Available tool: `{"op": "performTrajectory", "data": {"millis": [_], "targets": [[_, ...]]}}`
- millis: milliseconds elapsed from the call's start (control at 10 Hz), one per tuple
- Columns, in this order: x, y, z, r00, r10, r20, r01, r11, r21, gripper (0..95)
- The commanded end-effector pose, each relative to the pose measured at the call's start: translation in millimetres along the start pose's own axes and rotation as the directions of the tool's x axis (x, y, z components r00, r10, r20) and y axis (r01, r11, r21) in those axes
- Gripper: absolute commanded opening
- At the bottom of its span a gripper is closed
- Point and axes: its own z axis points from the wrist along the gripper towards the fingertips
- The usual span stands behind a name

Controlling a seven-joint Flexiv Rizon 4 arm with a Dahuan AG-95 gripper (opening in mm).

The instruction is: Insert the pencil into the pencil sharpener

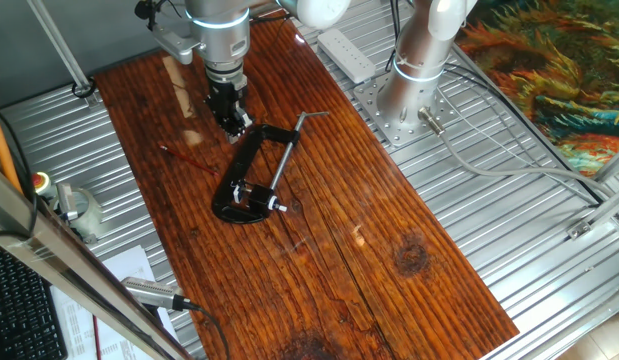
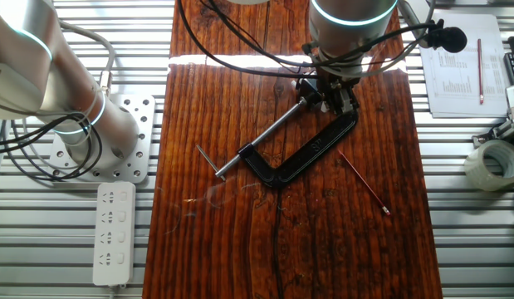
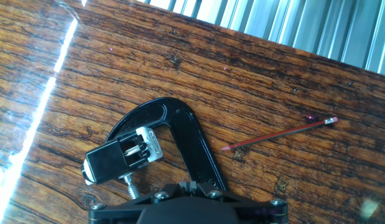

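**Claw parked over the clamp, pencil lying off to the side**

The robot's two-finger claw (image 2: 330, 98) hangs low over one end of the big black C-shaped metal clamp (image 2: 310, 149), which lies flat on the dark striped wooden worktop (image 2: 340, 241). The claw is pressed together: the fingertips are above the clamp in both fixed views, and the hand view only catches the claw's black base at the bottom edge.

The small dark block sharpener with its silvery glint (image 3: 120, 155) sits right under the claw, squeezed between the clamp's jaw and its screw, pretty much just ahead of the fingers in the hand view.

The thin dark-red pencil with a pale tip (image 3: 278, 134) lies flat on the worktop, clear of the clamp and off to one side of the claw, not touching anything. The clamp's silver screw rod (image 2: 261, 145) pokes out away from the claw, on the opposite side from the pencil.
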Motion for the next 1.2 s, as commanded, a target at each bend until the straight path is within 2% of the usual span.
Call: {"op": "performTrajectory", "data": {"millis": [100,1200], "targets": [[-0.1,0.1,0.0,1.000,-0.001,0.000,0.001,1.000,0.001,0.0],[-0.1,0.1,-0.1,1.000,-0.012,-0.001,0.012,1.000,0.001,0.0]]}}
